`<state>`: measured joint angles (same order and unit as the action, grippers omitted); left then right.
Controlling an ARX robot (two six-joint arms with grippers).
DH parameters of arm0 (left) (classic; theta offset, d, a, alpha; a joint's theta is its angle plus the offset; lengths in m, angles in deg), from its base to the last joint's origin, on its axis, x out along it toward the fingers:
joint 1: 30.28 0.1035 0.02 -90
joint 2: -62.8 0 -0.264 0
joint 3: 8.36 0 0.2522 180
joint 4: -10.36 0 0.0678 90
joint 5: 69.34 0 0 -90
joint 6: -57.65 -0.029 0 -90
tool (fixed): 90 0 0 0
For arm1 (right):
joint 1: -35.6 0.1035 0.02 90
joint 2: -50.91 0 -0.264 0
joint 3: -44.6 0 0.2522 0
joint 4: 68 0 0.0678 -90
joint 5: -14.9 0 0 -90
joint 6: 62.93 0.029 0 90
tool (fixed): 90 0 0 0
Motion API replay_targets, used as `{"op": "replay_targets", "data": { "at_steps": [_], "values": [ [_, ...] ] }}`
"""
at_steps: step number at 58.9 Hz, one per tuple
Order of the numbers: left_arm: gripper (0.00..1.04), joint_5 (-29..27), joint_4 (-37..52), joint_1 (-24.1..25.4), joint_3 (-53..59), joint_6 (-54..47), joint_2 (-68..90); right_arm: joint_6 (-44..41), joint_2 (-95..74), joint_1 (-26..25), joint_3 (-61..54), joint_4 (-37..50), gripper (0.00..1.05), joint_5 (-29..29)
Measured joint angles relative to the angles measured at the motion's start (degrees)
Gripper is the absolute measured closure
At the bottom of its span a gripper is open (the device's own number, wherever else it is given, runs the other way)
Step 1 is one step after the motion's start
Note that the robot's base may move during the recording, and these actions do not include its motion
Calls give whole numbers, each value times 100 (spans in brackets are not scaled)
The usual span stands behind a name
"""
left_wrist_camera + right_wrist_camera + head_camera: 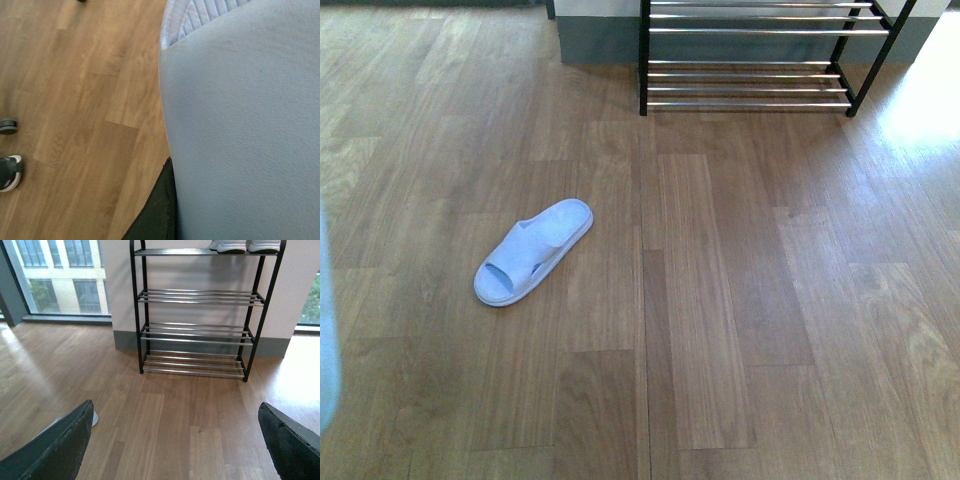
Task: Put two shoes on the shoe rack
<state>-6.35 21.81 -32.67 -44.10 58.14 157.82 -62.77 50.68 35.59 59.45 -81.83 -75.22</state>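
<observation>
Your left gripper (161,210) is clamped on one slipper (240,125), right gripper (175,440) is spread wide facing the rack (200,332), other slipper (533,252) lies on the floor (720,300).

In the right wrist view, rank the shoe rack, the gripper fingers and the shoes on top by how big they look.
1. Shoe rack.
2. Fingers, both alike, enlarged by nearness.
3. Shoes, cut off by the frame edge.
</observation>
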Motion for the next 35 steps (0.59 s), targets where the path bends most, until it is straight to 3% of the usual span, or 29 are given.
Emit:
{"op": "replay_targets", "data": {
  "at_steps": [9, 13, 35],
  "values": [
    [103, 96, -1523, 868, 850, -776, -3694, 0, 0, 0, 0, 0, 9, 0],
    [103, 109, -1816, 1032, 1071, -1084, -4896, 0, 0, 0, 0, 0, 9, 0],
    [103, 151, -1847, 1051, 1088, -1316, -5230, 0, 7, 0, 0, 0, 9, 0]
  ]
}}
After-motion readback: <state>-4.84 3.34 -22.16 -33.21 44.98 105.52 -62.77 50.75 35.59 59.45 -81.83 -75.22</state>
